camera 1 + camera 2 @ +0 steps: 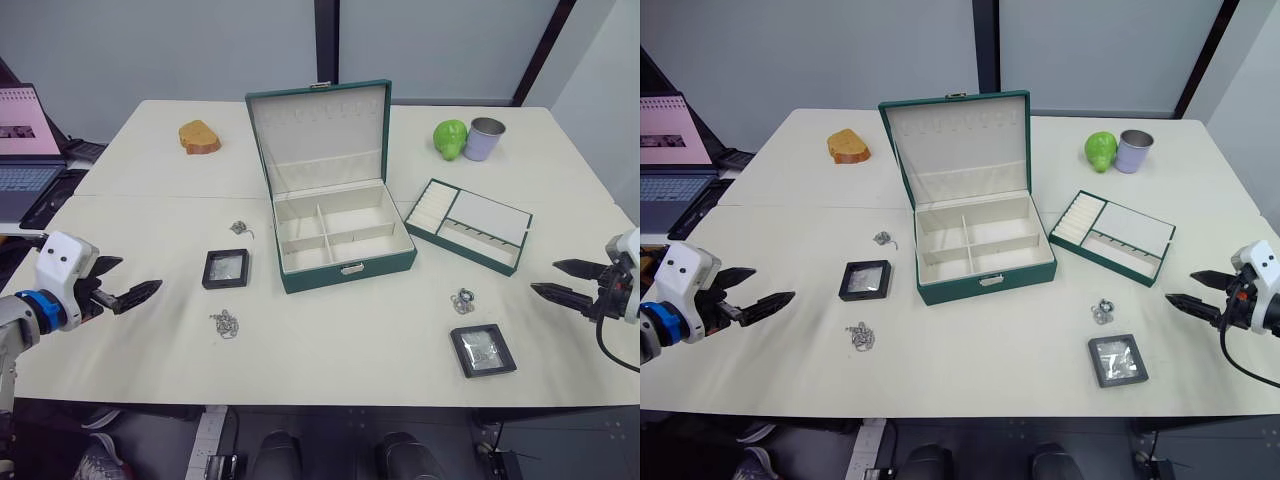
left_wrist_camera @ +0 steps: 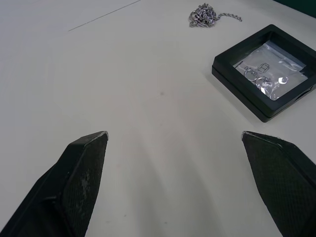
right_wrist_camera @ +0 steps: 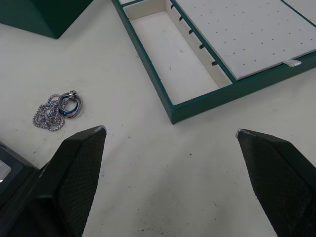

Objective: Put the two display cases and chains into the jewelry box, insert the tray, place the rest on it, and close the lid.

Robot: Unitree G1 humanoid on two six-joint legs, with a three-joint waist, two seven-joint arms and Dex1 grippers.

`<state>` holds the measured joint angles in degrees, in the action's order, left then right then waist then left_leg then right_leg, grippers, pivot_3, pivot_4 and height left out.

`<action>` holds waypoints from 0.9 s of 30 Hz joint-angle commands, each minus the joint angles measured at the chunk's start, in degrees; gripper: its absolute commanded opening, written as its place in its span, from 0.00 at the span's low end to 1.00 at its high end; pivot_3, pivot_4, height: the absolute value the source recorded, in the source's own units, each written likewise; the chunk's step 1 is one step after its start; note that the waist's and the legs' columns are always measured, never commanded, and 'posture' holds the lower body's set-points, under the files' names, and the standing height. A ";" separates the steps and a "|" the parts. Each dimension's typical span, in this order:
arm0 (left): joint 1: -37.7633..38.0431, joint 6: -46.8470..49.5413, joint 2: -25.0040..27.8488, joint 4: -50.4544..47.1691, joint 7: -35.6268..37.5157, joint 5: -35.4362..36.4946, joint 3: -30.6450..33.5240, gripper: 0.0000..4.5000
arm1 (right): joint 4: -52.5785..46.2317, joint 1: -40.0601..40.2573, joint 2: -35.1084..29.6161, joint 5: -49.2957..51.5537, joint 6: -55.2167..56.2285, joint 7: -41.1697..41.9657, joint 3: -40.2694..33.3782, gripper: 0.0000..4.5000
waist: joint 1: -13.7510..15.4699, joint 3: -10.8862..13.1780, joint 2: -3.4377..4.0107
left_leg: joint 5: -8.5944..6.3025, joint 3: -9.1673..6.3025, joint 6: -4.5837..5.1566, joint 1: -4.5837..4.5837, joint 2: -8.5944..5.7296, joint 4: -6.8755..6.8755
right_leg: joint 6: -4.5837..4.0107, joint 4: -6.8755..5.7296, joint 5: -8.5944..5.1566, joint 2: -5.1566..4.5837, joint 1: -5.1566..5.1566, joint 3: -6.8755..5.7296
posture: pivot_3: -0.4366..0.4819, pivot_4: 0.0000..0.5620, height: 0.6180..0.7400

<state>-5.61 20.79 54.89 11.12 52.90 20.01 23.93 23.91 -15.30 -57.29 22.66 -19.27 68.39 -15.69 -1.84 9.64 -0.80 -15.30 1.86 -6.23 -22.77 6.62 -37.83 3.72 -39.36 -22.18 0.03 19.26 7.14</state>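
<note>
While 2 display cases lie out, 3 chains too.

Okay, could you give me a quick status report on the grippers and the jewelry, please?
Left gripper and right gripper open, empty. Jewelry box open, empty; both display cases, chains, tray on the table. Nothing obstructing.
</note>
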 commanded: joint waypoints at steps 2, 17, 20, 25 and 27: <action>-1.03 -1.10 0.08 -0.25 -0.35 -0.42 -0.08 1.00 | -0.41 -0.41 -1.03 0.11 1.21 -0.19 -2.11 1.00 | 0.00 0.00 0.00 | 0.00 0.00 0.00 0.00 0.00 0.00 | 0.00 -0.01 0.00 0.00 0.00 0.00 | 0.48 0.27 1.00; -8.68 3.86 -8.19 -8.66 -6.21 2.78 -4.10 0.80 | -9.81 -15.22 14.25 -0.23 -0.94 -16.50 2.78 0.80 | -0.09 0.00 0.01 | 0.01 -0.02 -0.01 -0.01 0.04 -0.06 | 0.00 -0.21 0.00 0.04 0.05 0.02 | 0.48 0.27 1.00; -10.70 4.51 -10.55 -10.66 -8.43 1.19 -7.71 0.59 | -6.07 -20.88 17.84 -4.03 0.43 -20.31 6.38 0.57 | -0.14 0.00 0.01 | 0.01 -0.01 -0.01 -0.01 0.03 -0.09 | 0.00 -0.31 0.00 0.04 0.09 0.02 | 0.48 0.27 1.00; -12.44 6.37 -13.66 -14.07 -11.58 -0.72 -12.77 0.24 | 2.22 -28.66 22.94 -11.21 3.82 -22.57 13.81 0.29 | -0.31 0.00 0.00 | 0.01 -0.02 -0.01 -0.05 0.03 -0.14 | -0.01 -0.34 0.00 0.04 0.18 0.02 | 0.48 0.27 1.00; -12.91 6.92 -14.77 -14.62 -12.84 -1.54 -14.25 0.10 | 6.41 -30.94 24.57 -13.87 5.84 -23.48 16.00 0.19 | -0.45 -0.01 0.00 | 0.01 -0.01 -0.01 -0.05 0.03 -0.17 | -0.01 -0.40 0.00 0.04 0.24 0.03 | 0.48 0.27 1.00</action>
<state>-17.78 27.42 40.19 -1.59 41.36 19.01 10.00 28.34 -44.63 -32.70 10.71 -15.63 45.72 -0.26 -2.29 9.64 -0.80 -15.28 1.86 -6.24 -22.84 6.64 -38.00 3.71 -39.77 -22.18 0.07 19.54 7.17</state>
